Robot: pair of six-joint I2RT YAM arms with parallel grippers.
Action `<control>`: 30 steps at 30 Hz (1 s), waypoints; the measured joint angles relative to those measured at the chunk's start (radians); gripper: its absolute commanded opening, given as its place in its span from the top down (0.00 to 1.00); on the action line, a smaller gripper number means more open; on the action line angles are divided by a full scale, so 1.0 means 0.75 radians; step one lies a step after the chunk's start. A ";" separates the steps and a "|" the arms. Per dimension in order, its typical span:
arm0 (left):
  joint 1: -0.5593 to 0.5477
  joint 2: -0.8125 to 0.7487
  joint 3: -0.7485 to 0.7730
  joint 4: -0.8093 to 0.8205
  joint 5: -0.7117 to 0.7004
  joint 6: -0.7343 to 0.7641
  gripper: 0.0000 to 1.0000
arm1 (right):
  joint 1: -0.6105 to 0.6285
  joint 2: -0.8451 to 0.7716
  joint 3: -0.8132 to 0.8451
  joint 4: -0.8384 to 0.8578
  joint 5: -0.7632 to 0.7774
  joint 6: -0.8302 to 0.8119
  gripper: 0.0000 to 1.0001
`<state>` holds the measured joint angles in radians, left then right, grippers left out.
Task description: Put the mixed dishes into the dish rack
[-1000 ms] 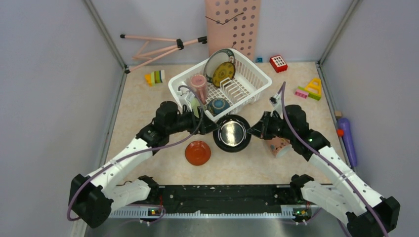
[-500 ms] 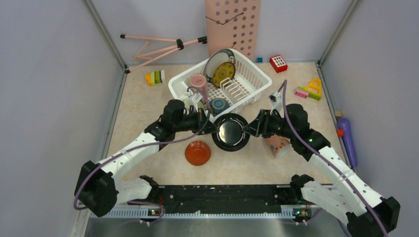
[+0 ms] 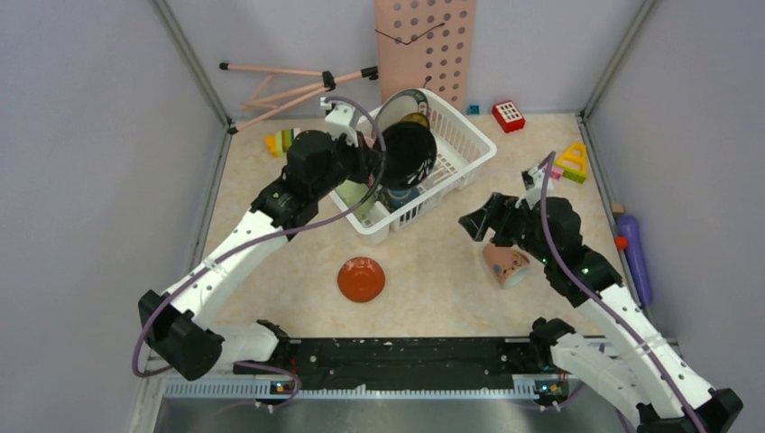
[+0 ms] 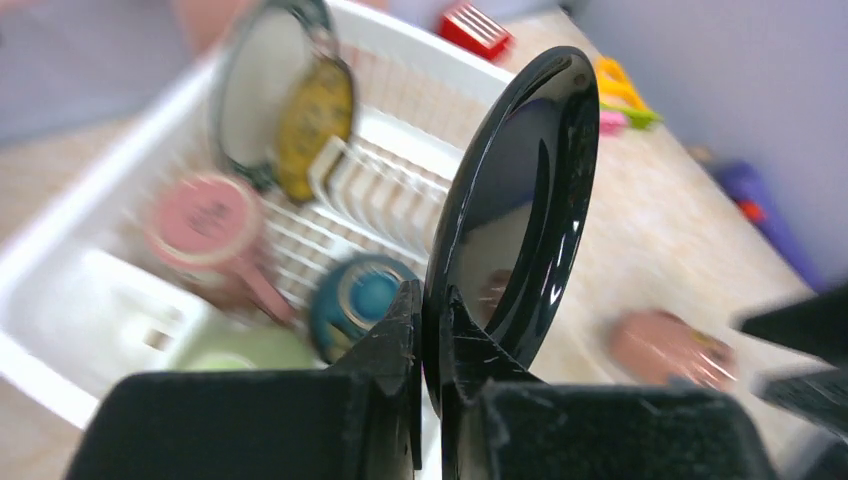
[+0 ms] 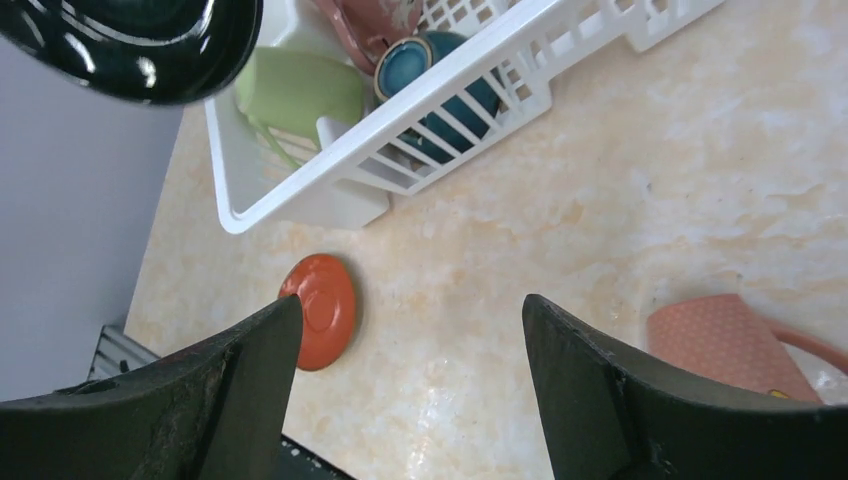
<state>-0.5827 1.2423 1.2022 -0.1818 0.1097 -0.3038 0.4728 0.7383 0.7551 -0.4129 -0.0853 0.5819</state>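
change over the last second: the glossy black round plate (image 4: 520,200) was held by the right gripper above the beige tabletop (image 3: 262,194) just in front of the white slotted plastic dish rack (image 3: 471,137), with both arms at its rim. now it's above the rack.

- left gripper (image 4: 430,310): clenched on the plate's lower rim. plate stands on edge, slightly tilted, and hangs over the middle of the rack. not seated in anything yet.
- right gripper (image 5: 405,315): fingers spread wide, nothing between them. it has backed away to the right of the rack, over bare table. looks like it held the plate and handed it over to the left arm.
- already in the rack: teal-rimmed white plate (image 4: 265,90) and olive-yellow dish (image 4: 315,115) upright at the far end, pink cup with handle (image 4: 210,220), small blue bowl (image 4: 360,295), pale-green cup (image 5: 300,90) at the near corner.
- not yet loaded: small red saucer (image 3: 362,279) on the table in front of the rack, and a pink patterned cup (image 3: 505,264) on its side near the right arm.

my read: the hard part of this plate is done, pickup and handover. what's left is lowering it into a free divider slot next to the yellow dish.

risks: the grip is a thin pinch on a slick rim, so the plate could swing or slip. the bowl sits right under the plate's path, so the edge could clip it. left wrist view is blurred, so i can't tell which slot it lines up with.
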 measured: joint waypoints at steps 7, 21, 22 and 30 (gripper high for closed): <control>-0.077 0.287 0.172 0.197 -0.452 0.448 1.00 | 0.000 -0.055 0.040 -0.008 0.140 -0.060 0.21; -0.091 0.811 0.357 0.612 -0.682 1.046 1.00 | 0.000 -0.065 0.089 -0.005 0.213 -0.177 0.21; -0.091 0.841 0.369 0.642 -0.687 1.071 1.00 | 0.000 -0.062 0.096 -0.014 0.215 -0.183 0.21; -0.091 1.018 0.459 0.716 -0.676 1.154 1.00 | 0.000 -0.020 0.180 -0.031 0.238 -0.205 0.23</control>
<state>-0.6510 2.0060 1.5467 0.3553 -0.3977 0.5617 0.4728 0.7231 0.8902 -0.4358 0.0933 0.4282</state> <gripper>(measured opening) 0.046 0.777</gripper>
